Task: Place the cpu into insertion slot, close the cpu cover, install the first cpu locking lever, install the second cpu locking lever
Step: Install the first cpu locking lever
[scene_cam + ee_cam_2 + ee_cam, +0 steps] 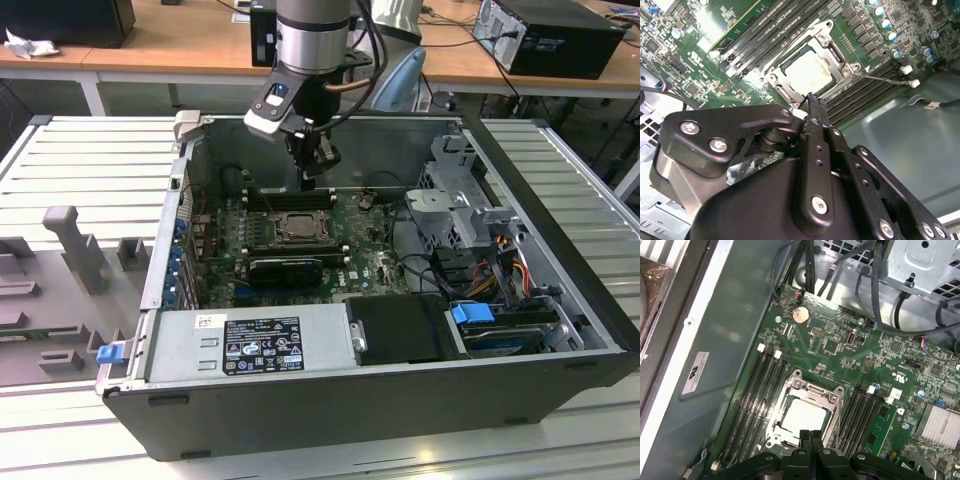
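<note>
Cpu (802,416) sits under the lowered cpu cover (812,388), closed empty jaws hovering at its edge.

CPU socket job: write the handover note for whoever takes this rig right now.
Gripper: shut, nothing held, tips low over the edge of the cpu cover; whether they touch it cannot be told.
Things: the cpu sits in the insertion slot, and the cover lies flat around it.
Done: cpu placed and cover closed, as far as shows.
Left: both locking levers. In the second wrist view one thin lever juts from the cover's corner toward the memory slots, seemingly unlatched. The other lever I cannot make out.
</note>
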